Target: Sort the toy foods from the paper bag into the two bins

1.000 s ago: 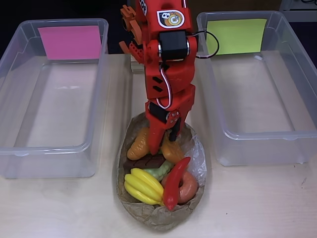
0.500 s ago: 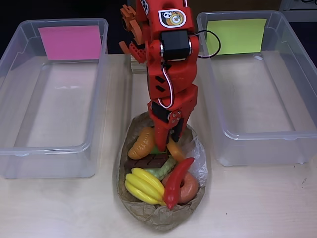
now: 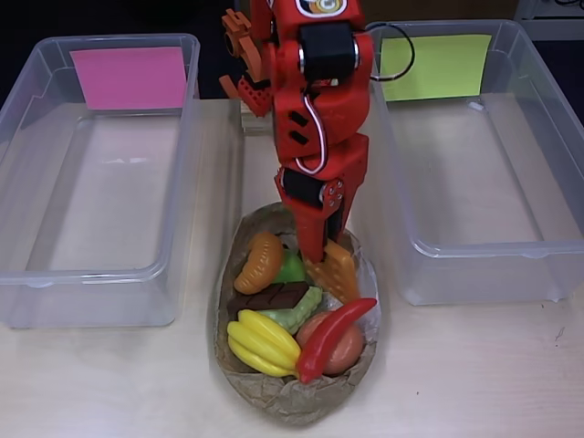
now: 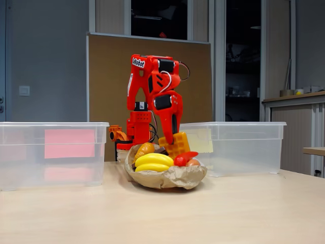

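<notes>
My red gripper (image 3: 321, 259) is shut on the orange waffle (image 3: 337, 273), held tilted just above the back right of the paper bag (image 3: 274, 398). In the fixed view the waffle (image 4: 174, 144) hangs over the bag's (image 4: 167, 178) rim in the gripper (image 4: 169, 139). In the bag lie a croissant (image 3: 259, 263), green apple (image 3: 292, 267), chocolate bar (image 3: 269, 297), pale green grapes (image 3: 300, 310), yellow bananas (image 3: 263, 342), red chili (image 3: 332, 338) and a donut (image 3: 339, 352) under the chili. Both clear bins are bare inside: the pink-sheet one (image 3: 91, 297) at left, the yellow-green-sheet one (image 3: 474, 274) at right.
The arm's orange base (image 3: 245, 55) stands between the bins at the table's back. Bare tabletop (image 3: 119, 383) runs along the front on both sides of the bag. In the fixed view the bins (image 4: 51, 152) (image 4: 244, 147) flank the bag at about its height.
The gripper has closed on the waffle and lifted it up and rightward out of the pile. The croissant and the chili have shifted a little, and the apple now shows.
</notes>
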